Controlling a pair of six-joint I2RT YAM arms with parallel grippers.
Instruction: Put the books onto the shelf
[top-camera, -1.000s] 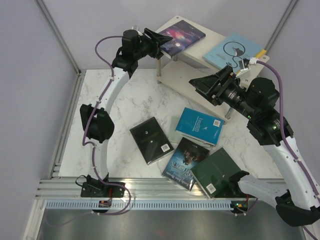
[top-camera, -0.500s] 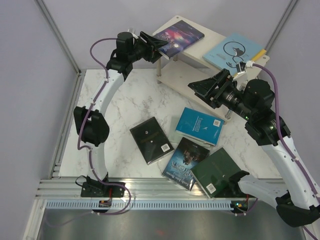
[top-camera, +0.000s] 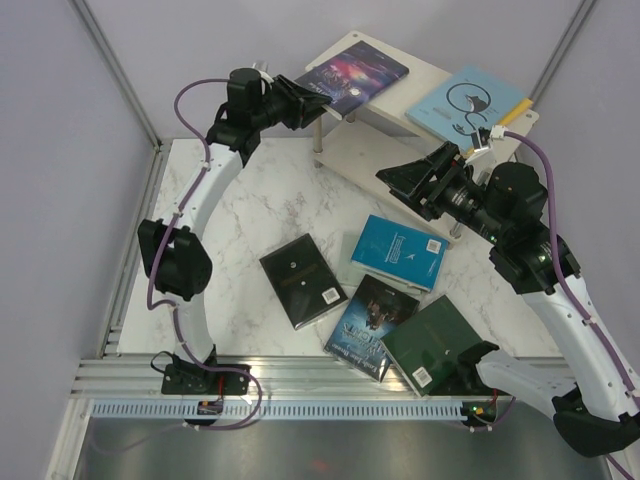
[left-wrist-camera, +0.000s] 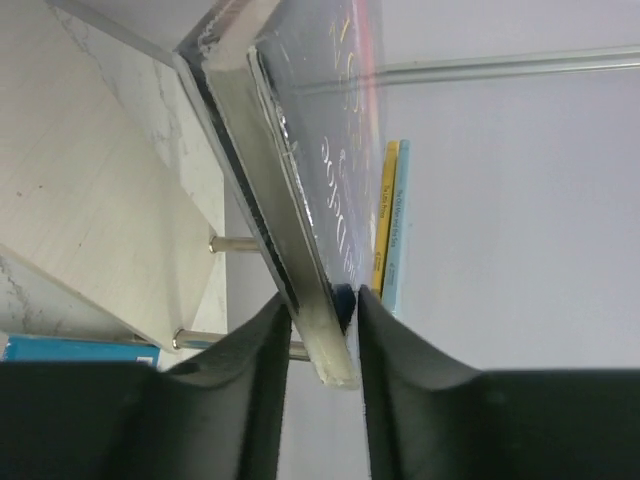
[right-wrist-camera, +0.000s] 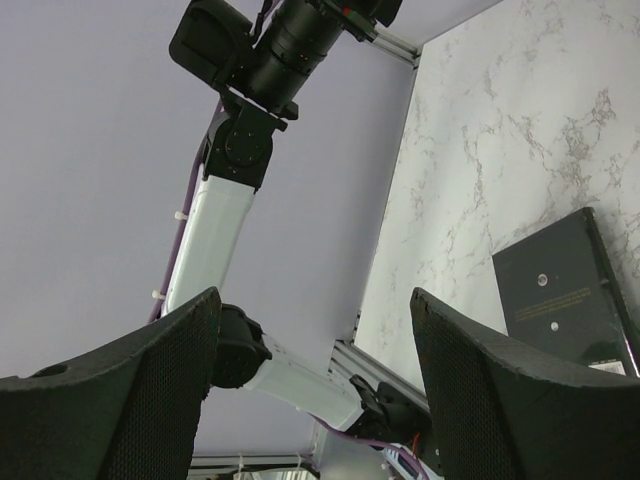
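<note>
Presently, left gripper (top-camera: 320, 97) fingers (left-wrist-camera: 250, 400) were clenched on the purple galaxy book (top-camera: 355, 70) atop the shelf (top-camera: 365, 152); right gripper (top-camera: 398, 178), beside the shelf, was held released, empty.

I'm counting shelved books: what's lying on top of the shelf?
A galaxy-cover book, its edge inside the left end effector, and a light-blue book covering a yellow one, only its spine showing.

Marble table (top-camera: 250, 200) — shelf (top-camera: 370, 160), five books (top-camera: 303, 280)
</note>
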